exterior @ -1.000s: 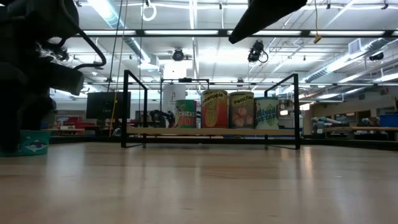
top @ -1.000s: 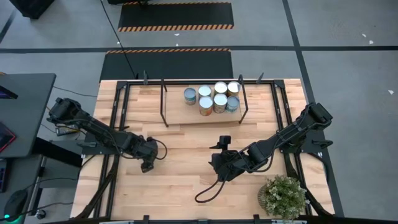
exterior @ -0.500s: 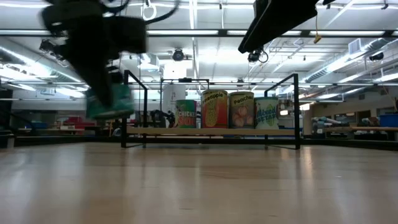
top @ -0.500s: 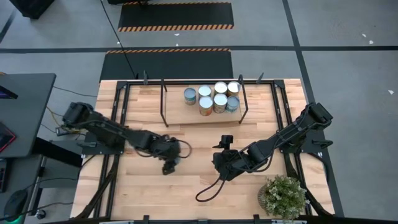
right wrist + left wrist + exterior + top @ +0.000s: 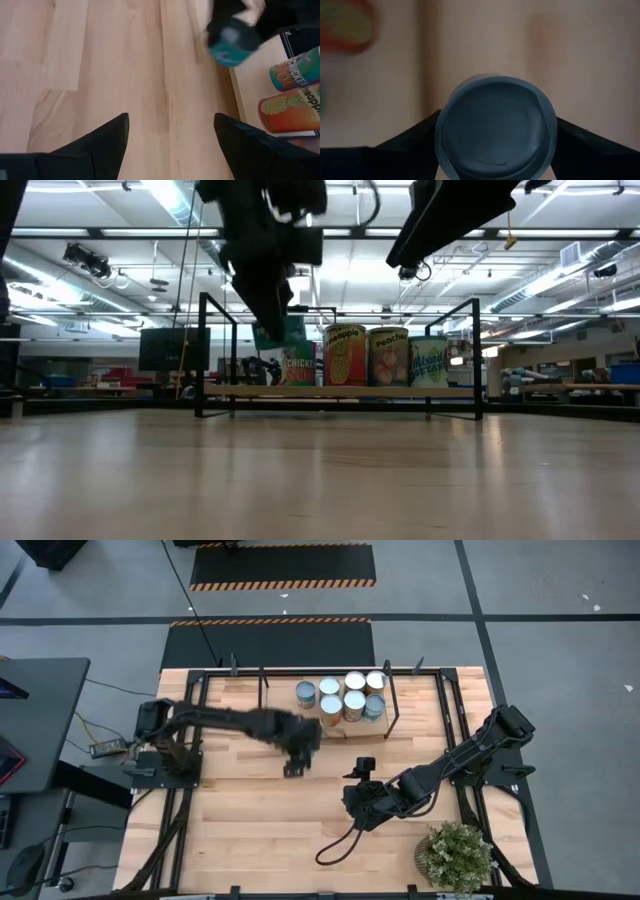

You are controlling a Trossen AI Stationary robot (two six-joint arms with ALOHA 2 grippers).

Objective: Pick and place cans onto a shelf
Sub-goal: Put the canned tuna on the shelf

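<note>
My left gripper (image 5: pixel 297 755) hangs above the table just near the shelf's front edge, shut on a teal can (image 5: pixel 281 336) with a blue-grey top (image 5: pixel 497 127). The same can shows blurred in the right wrist view (image 5: pixel 232 42). The shelf (image 5: pixel 285 722), a light board in a black rod frame, stands at the table's far middle. Several cans (image 5: pixel 345 698) stand upright on its right part, their labels facing the low view (image 5: pixel 365 357). My right gripper (image 5: pixel 358 808) waits open over the table's middle, with nothing between its fingers (image 5: pixel 107 145). My left gripper pinches the teal can by its side wall (image 5: pixel 442 135) between its two fingers (image 5: pixel 410 147), one on each side just below the top rim. The fingers come steeply from above. The can is lifted clear of the table, top up, and looks slightly tilted.
A bushy potted plant (image 5: pixel 458 855) stands at the table's near right corner. A black cable (image 5: pixel 335 845) loops on the table below my right gripper. The shelf's left end (image 5: pixel 280 705) is bare board. Black rails (image 5: pixel 190 710) run along the table's left and right sides.
My left gripper has lifted the teal can off the table near the left edge. It has carried the can up, toward the right and toward the far edge, to the shelf's front. Its wrist has rolled on the way. My right arm has kept still.
</note>
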